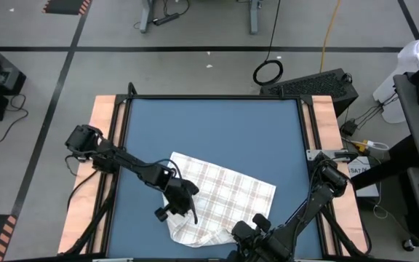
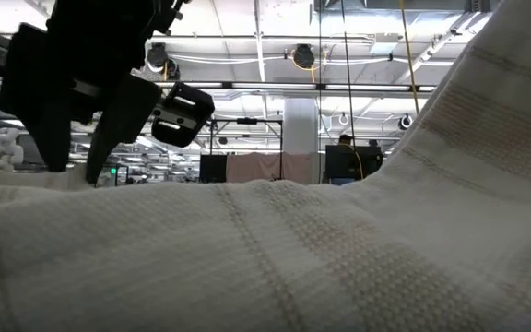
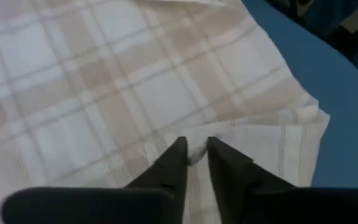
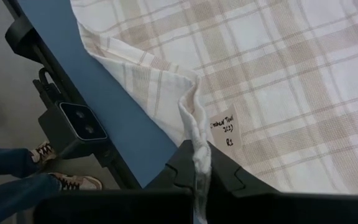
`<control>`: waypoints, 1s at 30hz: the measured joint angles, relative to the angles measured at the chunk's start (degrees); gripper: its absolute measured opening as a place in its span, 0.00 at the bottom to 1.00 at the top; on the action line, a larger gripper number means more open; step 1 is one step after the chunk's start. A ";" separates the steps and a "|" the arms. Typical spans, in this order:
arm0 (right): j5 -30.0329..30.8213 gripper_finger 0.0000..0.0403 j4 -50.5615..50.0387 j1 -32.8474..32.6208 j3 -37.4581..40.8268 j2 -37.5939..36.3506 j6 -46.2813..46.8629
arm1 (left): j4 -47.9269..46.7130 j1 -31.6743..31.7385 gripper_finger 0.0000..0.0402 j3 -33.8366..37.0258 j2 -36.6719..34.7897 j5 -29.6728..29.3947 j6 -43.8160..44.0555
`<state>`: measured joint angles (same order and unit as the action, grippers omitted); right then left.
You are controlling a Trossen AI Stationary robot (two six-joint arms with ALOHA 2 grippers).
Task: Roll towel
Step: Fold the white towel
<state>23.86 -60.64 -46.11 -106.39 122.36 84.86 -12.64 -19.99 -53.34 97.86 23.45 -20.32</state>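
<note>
- On the blue surface (image 1: 217,131), toward its near edge, the towel (image 1: 228,193) lies mostly flat, white with a faint beige plaid, wrinkled and bunched along its near side.
- The left end effector (image 3: 195,152) is down on the towel's left part, its two dark fingers (image 3: 169,165) close together with a small tuck of white cloth pinched between their tips.
- Just beyond those fingertips, a folded-over flap of the towel lies on the plaid cloth, its corner reaching the blue surface.
- The right end effector (image 4: 197,168) sits at the towel's near edge, right of the left one, fingers pressed together on a narrow raised ridge of the cloth's hem.
- A small label with handwriting (image 4: 224,129) is on the towel just beside that ridge.
- In the right wrist view, a small dark camera unit (image 4: 79,121) is fixed at the surface's edge, and a person's shoes (image 4: 73,181) and blue trouser legs show on the floor beyond.
- In the low view, towel cloth fills the foreground, rising at the right, with a dark arm (image 2: 81,83) above it at the left.
</note>
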 joint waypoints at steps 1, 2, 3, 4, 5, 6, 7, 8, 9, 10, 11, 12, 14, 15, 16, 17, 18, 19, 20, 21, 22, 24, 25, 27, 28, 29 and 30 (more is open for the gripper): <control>0.00 0.00 -0.02 0.00 0.00 -0.01 -0.05 | 0.74 0.00 0.12 0.00 0.00 0.09 0.04; 0.00 0.00 -0.02 0.00 0.00 -0.01 -0.05 | 1.91 0.00 0.09 -0.01 -0.08 0.14 0.05; 0.00 0.00 0.00 0.00 0.00 -0.02 -0.05 | 2.92 0.00 0.06 -0.02 -0.10 0.28 0.10; 0.02 0.00 -0.02 0.00 0.00 -0.02 -0.05 | 3.70 0.00 0.03 -0.02 -0.11 0.30 0.39; 0.01 0.00 -0.02 0.00 0.00 0.00 -0.05 | 4.61 0.03 0.02 -0.02 -0.09 0.30 0.47; 0.00 0.00 -0.02 0.00 0.00 -0.01 -0.05 | 5.61 0.02 0.02 -0.02 -0.01 0.30 0.48; 0.01 0.00 -0.02 0.00 0.00 -0.02 -0.06 | 6.92 0.02 0.02 -0.02 0.34 0.32 0.48; 0.00 0.00 -0.01 0.00 0.00 -0.02 -0.08 | 8.04 0.02 0.03 -0.08 0.76 0.30 0.50; 0.01 0.00 0.00 0.01 0.00 0.00 -0.19 | 8.34 0.00 0.04 -0.11 1.31 0.24 0.50; 0.00 0.00 0.00 0.02 0.00 0.00 -0.27 | 8.15 0.00 0.05 -0.09 1.92 0.00 0.55; 0.00 0.00 0.02 0.00 0.00 -0.02 -0.27 | 8.11 0.00 0.06 -0.09 2.74 -0.56 0.94; 0.00 0.00 0.02 0.00 0.00 0.00 -0.28 | 8.09 0.00 0.07 -0.09 3.61 -1.08 1.60; 0.00 0.00 0.02 0.00 0.00 0.00 -0.24 | 7.20 0.00 0.08 -0.09 5.43 -1.40 2.15; 0.00 0.00 0.05 0.00 0.00 0.01 -0.23 | 7.20 0.00 0.08 -0.02 6.31 -1.84 3.02; 0.00 0.00 0.13 0.01 0.00 -0.01 -0.24 | 7.46 0.00 0.09 -0.02 7.03 -2.67 3.72; 0.00 0.00 0.25 0.00 0.00 -0.01 -0.23 | 7.88 -0.08 0.09 -0.04 7.47 -3.32 4.39; 0.00 0.00 0.41 0.00 0.00 -0.02 -0.22 | 8.06 -0.31 0.10 -0.09 7.64 -4.28 4.84; 0.00 0.00 0.52 0.00 0.00 -0.01 -0.21 | 8.09 -0.54 0.10 -0.11 7.67 -5.35 4.99; -0.02 0.00 0.52 0.00 0.00 0.00 -0.20 | 8.11 -0.82 0.11 -0.11 7.67 -6.50 4.96; -0.04 0.00 0.54 0.00 0.00 -0.02 -0.16 | 8.31 -0.95 0.11 -0.12 7.67 -7.63 4.97; -0.06 0.00 0.62 0.00 0.00 0.00 -0.12 | 8.67 -1.07 0.12 -0.13 7.64 -8.60 5.00; -0.12 0.00 0.72 0.00 0.00 -0.01 -0.08 | 8.82 -1.14 0.13 -0.11 6.98 -10.09 4.97; -0.15 0.00 0.73 0.00 0.00 -0.02 -0.07 | 8.81 -1.04 0.15 -0.11 6.68 -10.07 4.97; -0.17 0.00 0.94 0.00 0.00 -0.01 -0.07 | 8.68 -0.80 0.19 -0.04 6.05 -9.59 5.15; -0.17 0.00 0.92 0.00 0.00 -0.02 -0.07 | 8.40 -0.76 0.21 -0.04 5.56 -9.64 5.93; -0.17 0.00 1.01 0.00 0.00 0.00 -0.07 | 8.22 -0.71 0.24 -0.04 5.10 -10.02 6.77; -0.17 0.00 1.05 0.00 0.00 0.00 -0.07 | 8.05 -0.60 0.27 -0.09 4.65 -10.68 7.72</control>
<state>23.68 -59.59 -46.11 -106.39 122.36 84.79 -4.59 -20.59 -53.43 102.51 12.77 -12.60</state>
